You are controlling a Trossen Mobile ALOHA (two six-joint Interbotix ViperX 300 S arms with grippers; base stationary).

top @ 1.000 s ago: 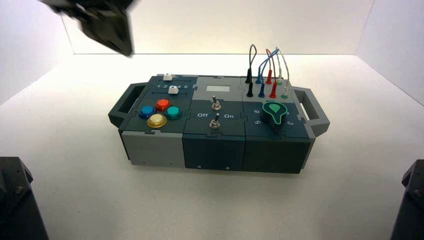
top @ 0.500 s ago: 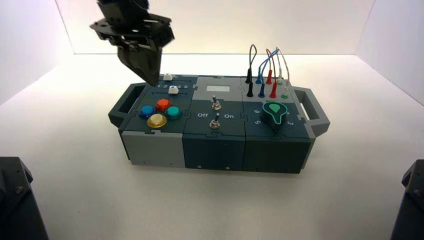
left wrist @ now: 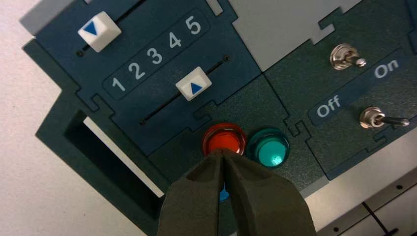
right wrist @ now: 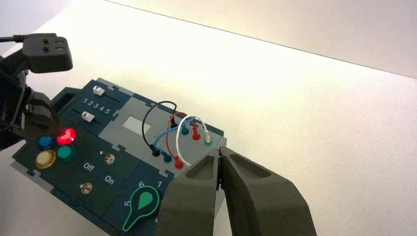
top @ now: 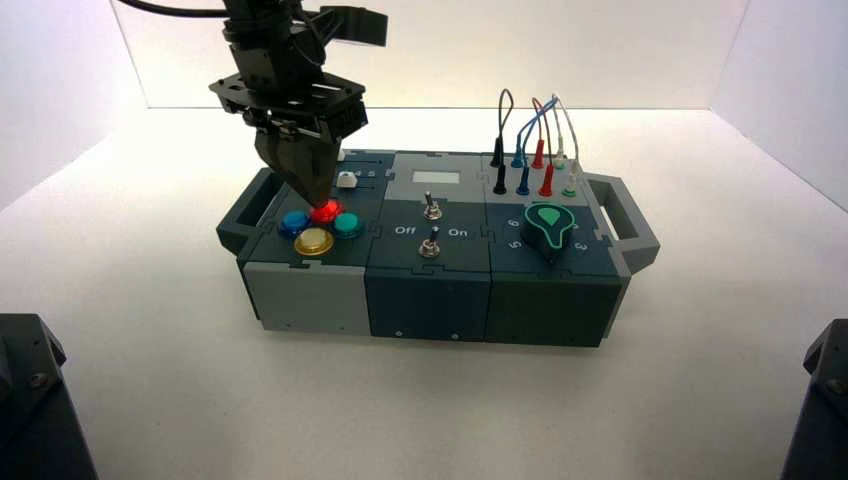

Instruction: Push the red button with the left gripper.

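The red button glows brightly in the button cluster at the box's left end, between the blue button and the teal button. My left gripper is shut, and its pointed tip rests on the red button. In the left wrist view the shut tips touch the near rim of the red button, beside the teal button. The right wrist view shows the lit red button under the left gripper. My right gripper is shut and empty, held off the box's right end.
A yellow dome button sits in front of the cluster. Two white sliders lie beside numbers 1 to 5. Two toggle switches stand at mid-box, with a green knob and plugged cables at the right.
My left gripper came down from above the sliders, towards the front, onto the red button. The red button now glows.
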